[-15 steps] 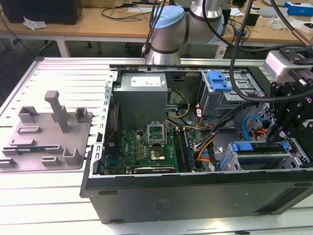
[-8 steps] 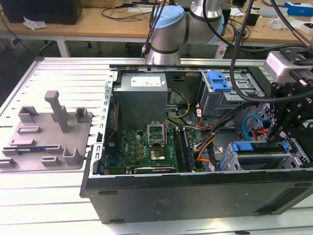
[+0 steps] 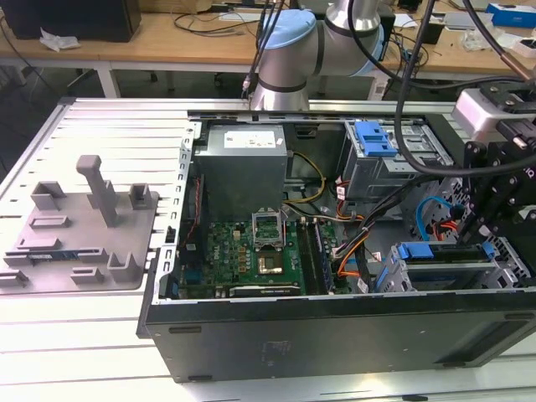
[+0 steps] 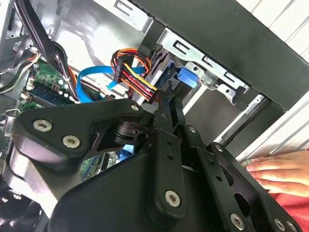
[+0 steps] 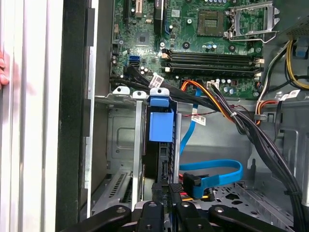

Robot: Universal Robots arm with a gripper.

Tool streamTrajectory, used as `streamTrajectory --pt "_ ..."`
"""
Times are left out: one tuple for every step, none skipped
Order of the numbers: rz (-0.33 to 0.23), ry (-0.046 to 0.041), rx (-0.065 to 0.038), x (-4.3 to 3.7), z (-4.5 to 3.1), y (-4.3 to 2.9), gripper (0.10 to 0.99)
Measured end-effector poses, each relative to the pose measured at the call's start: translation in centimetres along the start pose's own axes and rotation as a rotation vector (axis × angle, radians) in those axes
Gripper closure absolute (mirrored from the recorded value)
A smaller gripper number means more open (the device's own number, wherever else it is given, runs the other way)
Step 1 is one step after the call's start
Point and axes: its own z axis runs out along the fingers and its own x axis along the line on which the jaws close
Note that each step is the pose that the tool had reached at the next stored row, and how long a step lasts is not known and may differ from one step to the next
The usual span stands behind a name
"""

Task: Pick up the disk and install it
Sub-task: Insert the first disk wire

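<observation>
Down inside the open black computer case [image 3: 335, 335], my claw [image 5: 166, 205] is at, though I can't tell if it is clamped on, the blue-bracketed silver disk [image 5: 161, 145], slotted upright into its metal bay [image 5: 120, 145].

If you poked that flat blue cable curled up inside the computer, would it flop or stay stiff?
The flat blue cable probably bends easily, since it already lies in a soft loop. It looks thin, so it is likely light. One end seems plugged in, so it might spring back.

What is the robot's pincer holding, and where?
Cannot tell. The pincer sits at one end of the flat silver disk in its blue plastic bracket.
</observation>
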Motion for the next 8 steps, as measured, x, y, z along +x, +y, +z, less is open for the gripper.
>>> streamTrajectory --pt "0.0 0.0 0.0 0.0 0.02 0.0 0.922" --pt "0.0 0.0 0.0 0.0 0.05 0.0 0.922" --pt "0.0 0.0 0.0 0.0 0.06 0.0 0.922" --pt "0.0 0.0 0.0 0.0 0.07 0.0 0.922" --pt "0.0 0.0 0.0 0.0 0.09 0.0 0.922" --pt "0.0 -0.0001 0.0 0.0 0.1 0.0 0.922" --pt "0.0 0.0 0.0 0.0 0.12 0.0 0.922" --pt "0.0 0.0 0.0 0.0 0.13 0.0 0.922"
